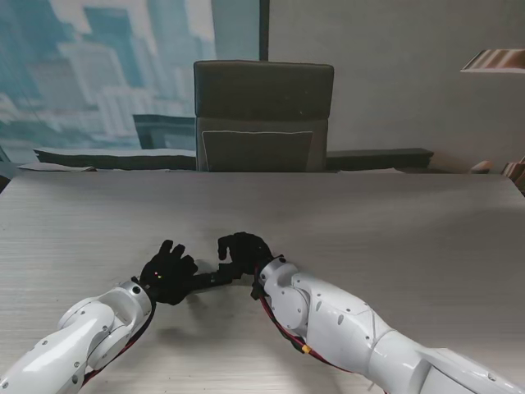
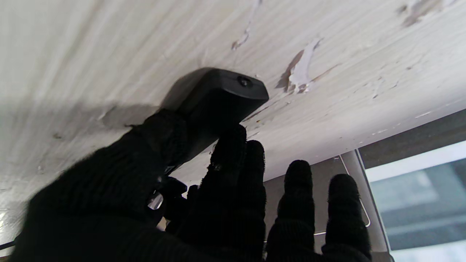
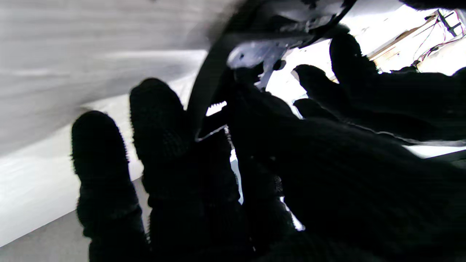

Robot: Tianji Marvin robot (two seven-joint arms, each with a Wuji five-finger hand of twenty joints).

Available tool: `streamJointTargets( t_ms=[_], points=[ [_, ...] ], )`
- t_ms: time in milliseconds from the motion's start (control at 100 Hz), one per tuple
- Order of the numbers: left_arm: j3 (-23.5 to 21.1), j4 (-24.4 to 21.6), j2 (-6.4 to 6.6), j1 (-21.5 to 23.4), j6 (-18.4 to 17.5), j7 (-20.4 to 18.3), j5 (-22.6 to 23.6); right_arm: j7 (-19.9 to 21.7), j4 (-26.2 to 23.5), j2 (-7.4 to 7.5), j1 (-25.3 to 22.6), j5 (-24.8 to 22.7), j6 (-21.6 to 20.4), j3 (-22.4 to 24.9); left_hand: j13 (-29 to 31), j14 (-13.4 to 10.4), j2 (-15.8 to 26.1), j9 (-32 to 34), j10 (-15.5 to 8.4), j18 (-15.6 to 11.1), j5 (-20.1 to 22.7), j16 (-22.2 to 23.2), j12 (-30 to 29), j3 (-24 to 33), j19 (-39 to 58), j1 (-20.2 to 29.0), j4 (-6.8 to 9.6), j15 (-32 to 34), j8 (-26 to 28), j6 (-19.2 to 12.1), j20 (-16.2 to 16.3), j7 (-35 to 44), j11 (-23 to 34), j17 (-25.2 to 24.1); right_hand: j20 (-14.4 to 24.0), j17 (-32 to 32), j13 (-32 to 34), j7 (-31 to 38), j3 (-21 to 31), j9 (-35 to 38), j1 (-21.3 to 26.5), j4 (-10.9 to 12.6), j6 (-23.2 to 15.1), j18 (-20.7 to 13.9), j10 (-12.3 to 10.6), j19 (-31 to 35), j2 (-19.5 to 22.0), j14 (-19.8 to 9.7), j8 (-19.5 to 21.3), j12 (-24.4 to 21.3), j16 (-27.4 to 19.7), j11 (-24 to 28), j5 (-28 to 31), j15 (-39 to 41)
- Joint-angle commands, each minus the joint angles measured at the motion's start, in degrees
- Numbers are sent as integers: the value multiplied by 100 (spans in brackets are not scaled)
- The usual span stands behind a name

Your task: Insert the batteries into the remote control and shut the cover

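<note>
Holding the black remote control (image 2: 214, 98) between thumb and fingers, the left robot hand (image 1: 168, 273) keeps one end of it just off the pale wood-grain counter (image 1: 394, 238), near the edge closest to me and a little left of the middle. The right robot hand (image 1: 244, 251) sits curled at the other end of the remote, touching or nearly touching it; from the stand view its fingers look bent around that end, but the right wrist view is too dark and blurred to say whether they grip the body, a cover or a battery, so I cannot tell its state for certain. No loose battery or detached cover can be made out on the counter.

The main risk, as I judge it, is the remote twisting or slipping in the left grasp. The hold looks like a pinch near one end, so a push from the right fingers at the far end would lever the body round. The knitted gloves on both hands probably dull any feel for a latch, and a cover pressed while misaligned could jam or spring off. The hands are also crowded together, so fingers may collide or block each camera's sight of the compartment. A dropped piece could roll off the near edge.
</note>
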Motion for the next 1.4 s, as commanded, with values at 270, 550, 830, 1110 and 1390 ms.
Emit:
streamJointTargets(
  t_ms=[270,550,830,1110,1390],
  points=[
    [81,238,-8,127,11,-201,27,-207,578,-341,314,-61,-206,-243,65,-90,-105,-99,-83,34,279,-14,61,-280,102,771,192,99,471,-1850,52,1157,88,-36,-195,-72,-12,175,97,-273,173,-15,-37,205,198,-145,368,-328,112,154,179,464,-197,194],
    [70,236,-9,135,5,-200,24,-330,812,-505,372,49,-207,-264,60,-79,-107,-92,-87,30,283,-13,63,-281,101,773,191,100,470,-1864,52,1159,93,-36,-217,-99,-80,217,66,-357,189,1,-67,190,185,-151,488,-355,138,174,189,522,-267,233],
    [61,228,-10,145,10,-194,31,-104,697,-426,247,148,-113,-243,58,-89,-106,-101,-84,34,280,-14,61,-283,100,775,191,98,470,-1848,51,1158,88,-37,-237,-137,-85,218,77,-349,192,3,-72,211,189,-180,433,-327,132,159,154,521,-241,226],
    [64,226,-8,143,4,-196,35,86,390,-215,99,109,-84,-162,56,-80,-108,-96,-83,29,282,-14,62,-284,100,772,193,98,471,-1859,51,1159,89,-35,-252,-121,-14,160,106,-236,154,-37,-70,229,150,-178,249,-289,79,95,56,430,-127,128],
    [57,213,-9,148,4,-206,39,169,263,-104,38,32,-156,-153,56,-84,-103,-100,-83,28,275,-14,61,-282,100,769,190,98,469,-1848,51,1156,87,-38,-276,-212,-7,514,80,-39,-95,-107,-475,266,-14,-231,126,-158,4,31,264,110,43,-345]
  ],
)
